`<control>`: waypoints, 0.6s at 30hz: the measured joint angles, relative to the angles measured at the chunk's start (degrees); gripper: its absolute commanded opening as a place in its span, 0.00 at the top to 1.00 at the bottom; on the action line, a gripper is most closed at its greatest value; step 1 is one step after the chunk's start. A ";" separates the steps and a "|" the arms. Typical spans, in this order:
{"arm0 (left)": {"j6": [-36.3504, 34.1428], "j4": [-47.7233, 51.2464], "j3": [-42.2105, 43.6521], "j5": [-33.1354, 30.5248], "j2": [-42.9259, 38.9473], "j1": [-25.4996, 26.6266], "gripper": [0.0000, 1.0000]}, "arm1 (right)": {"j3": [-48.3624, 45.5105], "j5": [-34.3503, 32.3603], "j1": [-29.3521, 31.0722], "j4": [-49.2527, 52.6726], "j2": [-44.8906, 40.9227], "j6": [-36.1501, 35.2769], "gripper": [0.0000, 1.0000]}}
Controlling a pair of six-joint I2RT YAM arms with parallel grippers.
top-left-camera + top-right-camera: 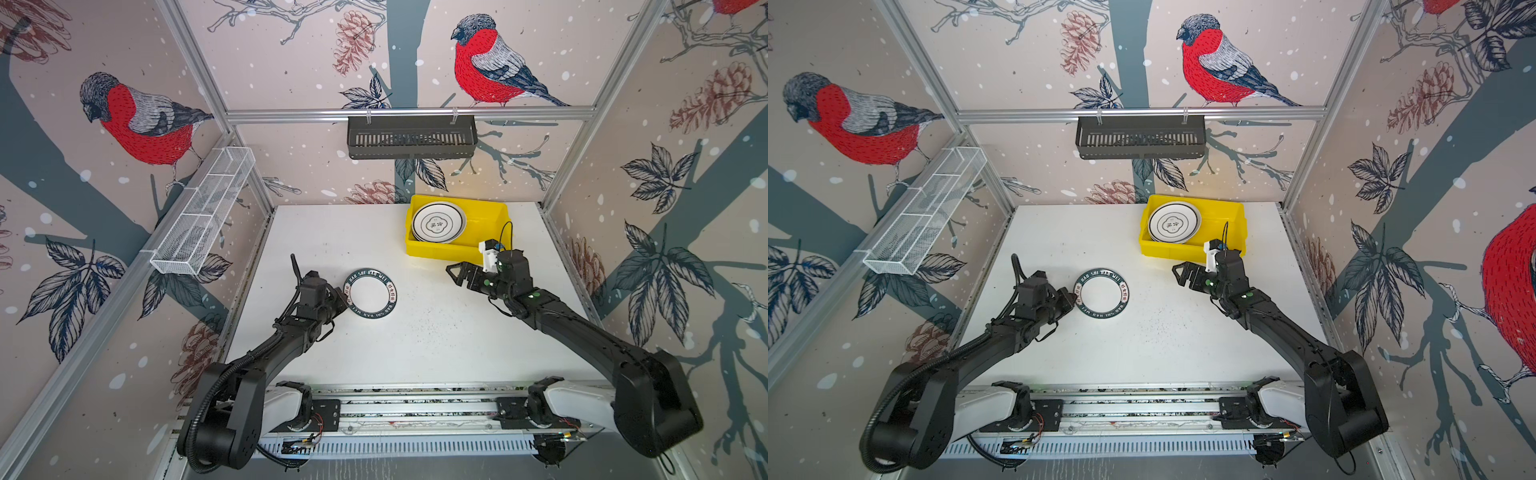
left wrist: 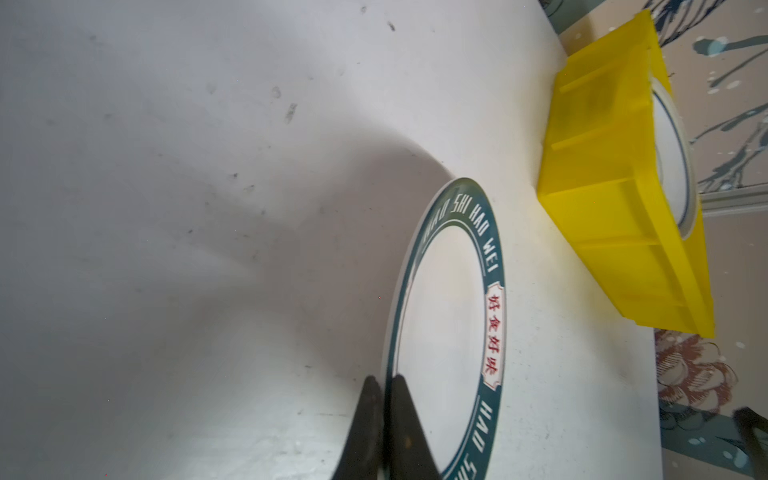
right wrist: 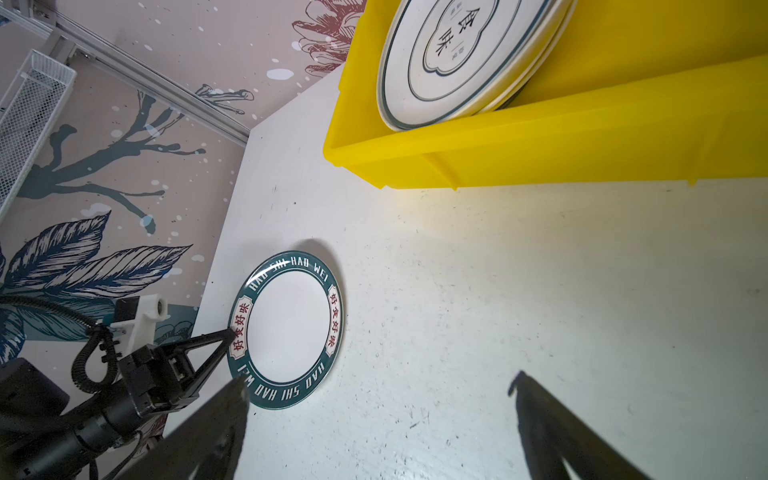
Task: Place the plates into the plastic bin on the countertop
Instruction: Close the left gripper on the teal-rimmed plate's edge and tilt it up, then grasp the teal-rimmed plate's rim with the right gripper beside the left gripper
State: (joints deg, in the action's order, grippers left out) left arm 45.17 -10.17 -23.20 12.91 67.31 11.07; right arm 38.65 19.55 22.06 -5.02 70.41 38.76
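I am squeezing my left gripper (image 2: 384, 399) together on the edge of the round white plate with a dark-green lettered rim (image 1: 371, 294), with one thin black finger (image 2: 365, 424) pressing on each side of that rim. In the right wrist view the same pinch (image 3: 232, 332) is showing on the side of the plate (image 3: 289, 328) nearest my left arm. The plate is sitting on the flat white speckled countertop (image 1: 436, 340), left of the middle in both top views and well apart from the bright yellow rectangular plastic bin (image 1: 440, 251). I cannot tell whether it is lying flat or is being raised at the gripped edge. My right gripper (image 1: 453, 276) is hanging above the countertop just in front of the bin's near wall with its jaws spread wide, gripping nothing and pointing across toward the green-rimmed plate. The bin is standing at the back of the countertop, right of the middle. A stack of round plates (image 1: 438, 222) is lying tilted in its left part. The top one is white with dark rings and a framed emblem of characters in the centre. Rims of others are peeking out beneath it, too closely packed to count. A black slotted basket (image 1: 411, 137) is hanging on the rear rail, and a white wire mesh basket (image 1: 203, 212) is hanging along the left rail.
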 measured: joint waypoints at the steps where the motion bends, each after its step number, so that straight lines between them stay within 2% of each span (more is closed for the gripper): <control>1: 0.31 -0.24 -0.26 0.92 -0.35 0.00 1.00 | 0.00 0.17 0.15 0.00 0.35 0.02 0.01; 7: 3.04 -4.24 -2.23 6.12 -0.61 0.00 1.00 | 0.04 1.46 1.27 -1.53 1.03 0.09 0.02; 18: 11.19 -19.91 -3.32 15.47 8.11 1.44 1.00 | 0.61 5.31 3.08 -7.96 6.58 0.72 0.26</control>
State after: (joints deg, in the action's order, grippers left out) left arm 56.36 -30.09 -26.52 28.38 75.42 12.51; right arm 39.27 24.86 25.15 -12.97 76.99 39.48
